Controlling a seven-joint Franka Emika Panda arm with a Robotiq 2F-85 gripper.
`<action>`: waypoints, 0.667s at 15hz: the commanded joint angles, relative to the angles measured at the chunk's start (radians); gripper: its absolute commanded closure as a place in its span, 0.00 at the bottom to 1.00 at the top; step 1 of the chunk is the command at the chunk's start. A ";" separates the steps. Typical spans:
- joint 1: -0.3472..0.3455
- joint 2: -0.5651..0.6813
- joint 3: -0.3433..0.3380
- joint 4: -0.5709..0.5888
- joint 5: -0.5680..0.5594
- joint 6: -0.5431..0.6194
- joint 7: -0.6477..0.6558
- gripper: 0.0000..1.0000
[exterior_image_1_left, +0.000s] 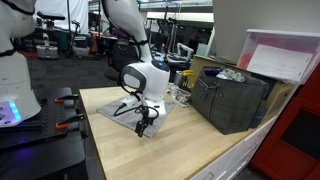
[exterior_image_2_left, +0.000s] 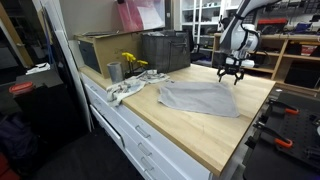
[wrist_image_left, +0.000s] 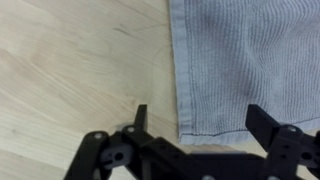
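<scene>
My gripper is open and empty, hovering just above the corner of a grey cloth that lies flat on a light wooden worktop. One finger is over bare wood, the other over the cloth, with the cloth's hemmed corner between them. In both exterior views the gripper hangs over the edge of the cloth, pointing down.
A dark fabric bag stands at the worktop's far side, with a metal cup, yellow items and a crumpled rag beside it. A cardboard box is behind. Clamps sit at the worktop edge.
</scene>
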 joint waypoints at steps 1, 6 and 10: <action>-0.054 0.052 0.053 0.065 0.065 0.002 -0.069 0.00; -0.052 0.101 0.054 0.110 0.066 0.006 -0.080 0.25; -0.060 0.090 0.062 0.105 0.076 0.004 -0.081 0.48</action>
